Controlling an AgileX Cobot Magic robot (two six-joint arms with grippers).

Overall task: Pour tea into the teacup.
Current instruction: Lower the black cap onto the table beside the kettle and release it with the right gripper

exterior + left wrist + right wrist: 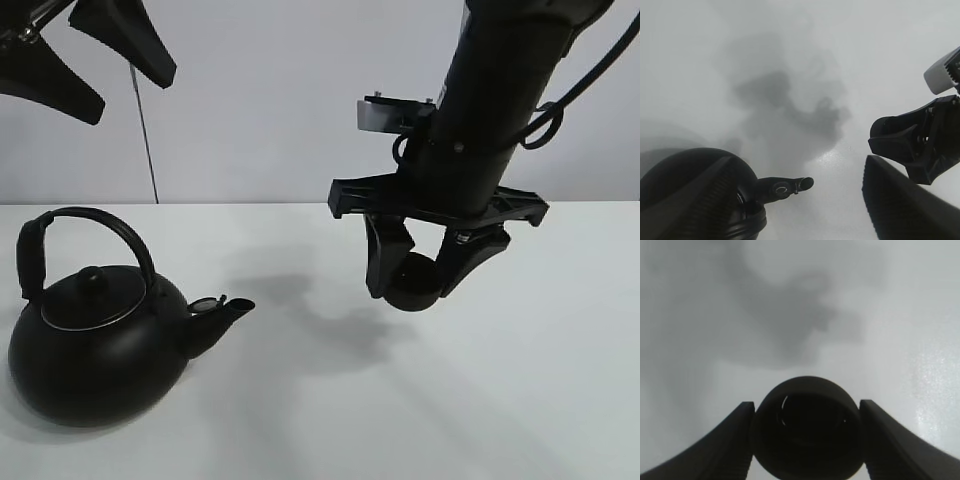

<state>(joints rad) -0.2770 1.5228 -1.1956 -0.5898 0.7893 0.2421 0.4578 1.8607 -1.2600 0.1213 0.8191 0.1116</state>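
1. Nearest, the kettle (95, 345) sits on the surface (300, 430) at the left, its spout (222, 312) pointing towards the middle. Nothing grips its handle and no tea shows anywhere, so pouring has not begun.
2. Further in, the right pincer (417, 290) is clamped on the teacup (412, 280), holding it in the air right of the spout and apart from it (its inside is too dark to judge).
3. What is left, I judge: bring cup and spout together, grasp the kettle, tilt it.
4. Farthest, the left pincer (130, 92) hangs high above the kettle, jaws spread and empty. A thin rod (145, 130) stands at the wall. Nothing blocks the gap between spout and cup.
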